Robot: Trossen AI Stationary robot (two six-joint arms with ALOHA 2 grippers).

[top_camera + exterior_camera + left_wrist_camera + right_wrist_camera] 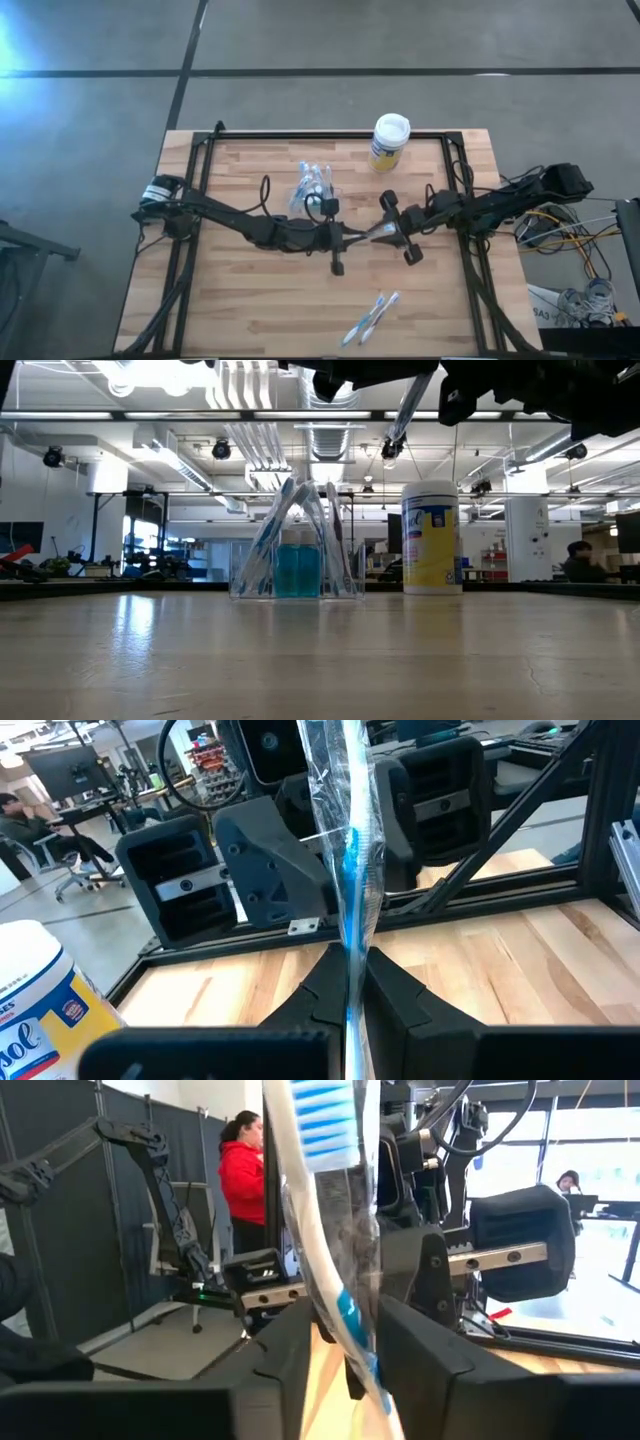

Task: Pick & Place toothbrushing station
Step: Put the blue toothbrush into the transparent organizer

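The clear holder [313, 188] stands on the table at the centre far side with several toothbrushes and teal tubes in it; it also shows in the low view [297, 545]. One toothbrush in a clear wrapper [375, 237] is held in the air at the table's middle, between my two grippers, which face each other. My left gripper [358, 238] comes from the left and my right gripper [388, 235] from the right. The left is shut on this toothbrush and the right is closing on it. In the low view the toothbrush [405, 410] hangs slanted, high above the table. My left gripper pinches the wrapped toothbrush by its handle [353, 965] between its two fingers. The fingers come level from the table's left and lie across the brush. The brush sticks out past the fingers, clear of the table. My right gripper is closing on the same toothbrush's handle [345, 1315] between its two fingers, below the blue-and-white bristle head [325, 1110]. The fingers come level from the table's right and lie across the brush. The brush is clear of the table.
A white-lidded canister with a yellow-blue label [390, 142] stands right of the holder at the far edge. Two wrapped toothbrushes [370, 318] lie near the front edge. A black frame [330, 134] borders the table. People show in the room beyond.
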